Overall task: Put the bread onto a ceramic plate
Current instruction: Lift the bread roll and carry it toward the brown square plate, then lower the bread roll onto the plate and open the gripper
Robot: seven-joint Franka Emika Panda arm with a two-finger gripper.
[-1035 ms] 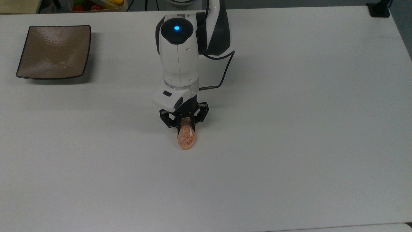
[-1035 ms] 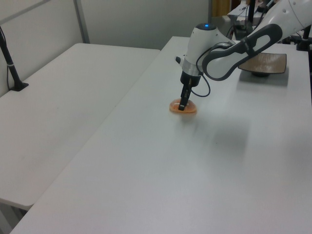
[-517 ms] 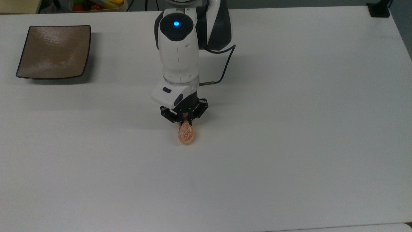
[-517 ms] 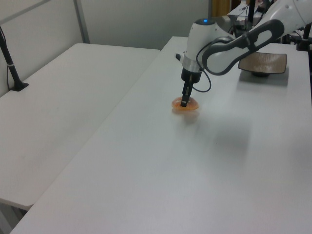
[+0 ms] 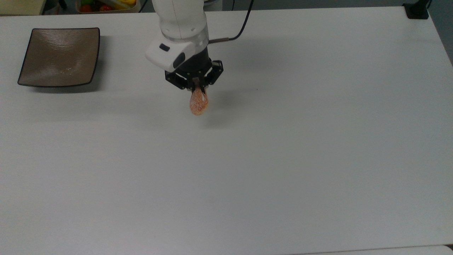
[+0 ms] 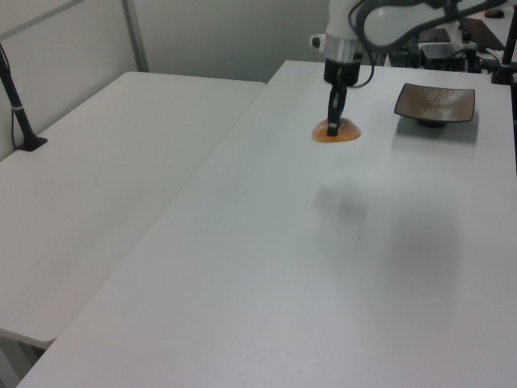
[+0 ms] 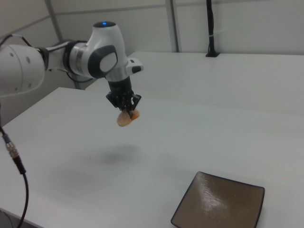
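My gripper (image 5: pixel 197 89) (image 6: pixel 334 124) (image 7: pixel 126 114) is shut on the bread (image 5: pixel 198 103) (image 6: pixel 336 132) (image 7: pixel 126 118), a small orange-brown speckled roll that hangs from the fingers well above the white table. Its shadow lies on the table below in the right view. The ceramic plate (image 5: pixel 60 56) (image 6: pixel 437 103) (image 7: pixel 219 207), square, glossy brown with a dark rim, sits bare at the top view's far left, apart from the gripper. In the right view the plate lies at the lower right, below and to the right of the held bread.
The white table (image 5: pixel 283 159) stretches wide around the arm. A second white table (image 6: pixel 105 170) stands beside it in the left view. A black post (image 6: pixel 18 105) stands at that table's edge. A box of colourful items (image 5: pixel 106 5) sits beyond the table's far edge.
The gripper has lifted the bread off the table and carried it up and toward the top view's upper left, closer to the plate. The plate has not moved.
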